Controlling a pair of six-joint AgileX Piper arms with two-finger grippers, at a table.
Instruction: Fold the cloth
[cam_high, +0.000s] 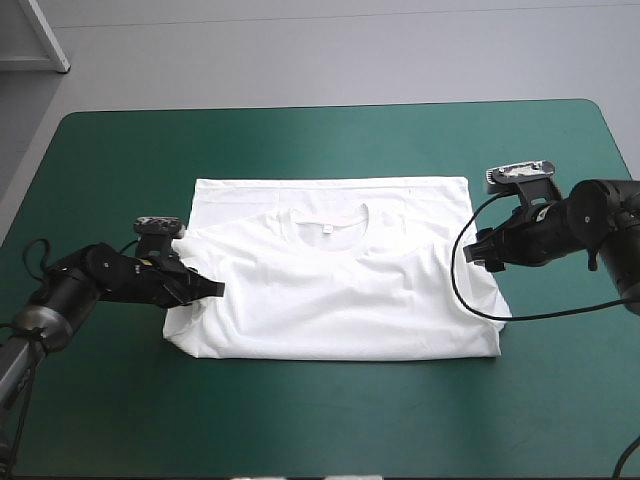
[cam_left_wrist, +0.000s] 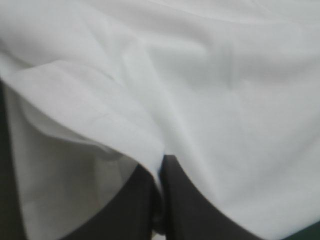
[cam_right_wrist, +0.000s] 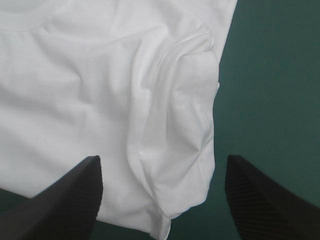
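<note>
White cotton fills almost everything my left claw (cam_left_wrist: 162, 161) sees. Its two black fingers meet in a narrow arch with a fold of the T-shirt (cam_high: 340, 290) pinched between them. The cloth runs on ahead of them.

From above, the T-shirt lies spread flat in the middle of the teal-green cover (cam_high: 300, 140). Its collar (cam_high: 330, 222) faces the far edge, and a straight white edge runs beyond the collar. My left claw grips the shirt on its left side, close to the near-left corner, where the fabric bunches a little around the fingertips.

My right claw (cam_high: 478, 252) sits at the shirt's right side, about midway along that edge. Its fingers stand wide apart and hold nothing. Between them and just ahead lies the right sleeve (cam_right_wrist: 192, 125), tucked in on itself in a rounded, creased fold. One finger is over the white cloth and the other is over bare teal-green cover just beside the shirt's edge. Neither fingertip touches the fabric or the table. The shirt's body stretches away past the sleeve toward the collar, with soft wrinkles across it.
</note>
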